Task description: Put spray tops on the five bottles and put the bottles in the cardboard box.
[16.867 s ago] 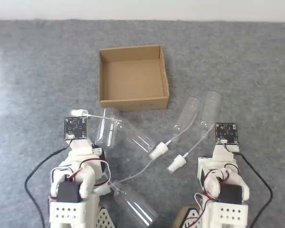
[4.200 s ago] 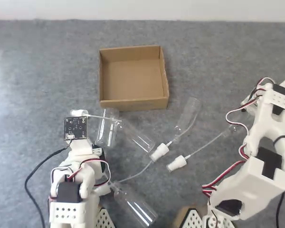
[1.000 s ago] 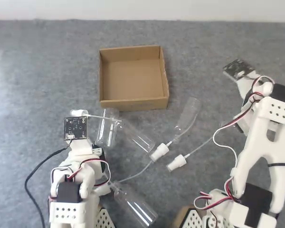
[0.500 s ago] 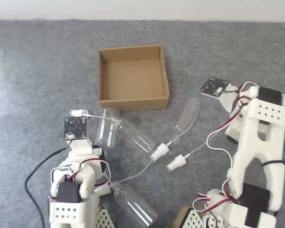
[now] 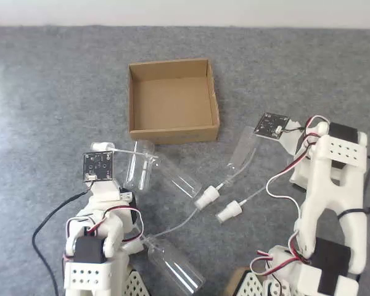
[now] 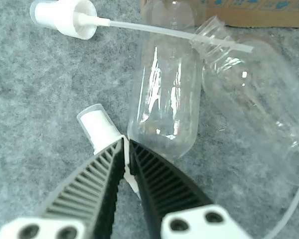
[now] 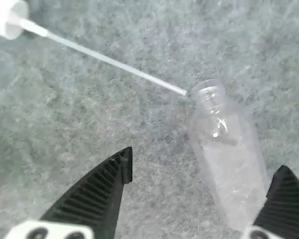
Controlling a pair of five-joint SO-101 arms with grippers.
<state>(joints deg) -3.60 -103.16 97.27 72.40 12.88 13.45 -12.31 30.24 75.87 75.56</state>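
The open cardboard box [image 5: 172,98] sits at the back centre. My right arm [image 5: 330,160] hangs over a clear uncapped bottle [image 5: 243,148]. The right gripper [image 7: 194,199] is open, and the bottle [image 7: 226,159] lies between its fingers, untouched. A loose spray top [image 7: 7,17] points its tube at the bottle's mouth. My left gripper [image 6: 125,149] is shut above the carpet, with a white spray top [image 6: 97,124] lying beside its tips. Just beyond it lie two clear bottles [image 6: 167,94] [image 6: 259,89] and another spray top [image 6: 65,15] with its tube across them.
Grey carpet covers the table. Two spray tops [image 5: 205,197] [image 5: 229,213] with long tubes lie in the middle. One more bottle [image 5: 176,265] lies near the front between the arm bases. Bare carpet stretches left of and behind the box.
The right arm has swung in from the right and now hangs over the right-hand bottle. A second bottle that lay beside it at the start is still in view. The left arm kept still.
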